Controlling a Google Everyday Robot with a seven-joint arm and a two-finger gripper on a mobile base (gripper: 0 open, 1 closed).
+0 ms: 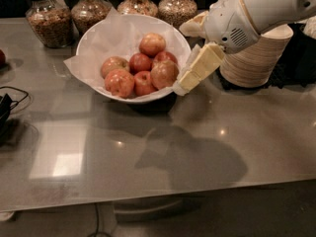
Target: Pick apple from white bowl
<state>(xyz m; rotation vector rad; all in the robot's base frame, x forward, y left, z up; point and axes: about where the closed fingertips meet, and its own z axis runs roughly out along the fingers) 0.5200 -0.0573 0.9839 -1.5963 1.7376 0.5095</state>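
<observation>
The white bowl (94, 38), wide and lined with crinkled white paper, stands at the back middle of the grey table. It holds several apples. A large orange-yellow apple (164, 74) blushed red lies at the bowl's right side, with smaller deep-red apples (140, 62) beside it. My gripper (190, 78), cream coloured on a white arm, comes in from the upper right. It hangs at the bowl's right rim, close beside the large apple, and holds nothing that I can see.
Several glass jars (45, 18) of dry food line the back edge. A stack of off-white disposable bowls (259, 53) stands right of the gripper. A black cable (10, 102) lies at the left edge. A red fruit (2, 58) shows at far left.
</observation>
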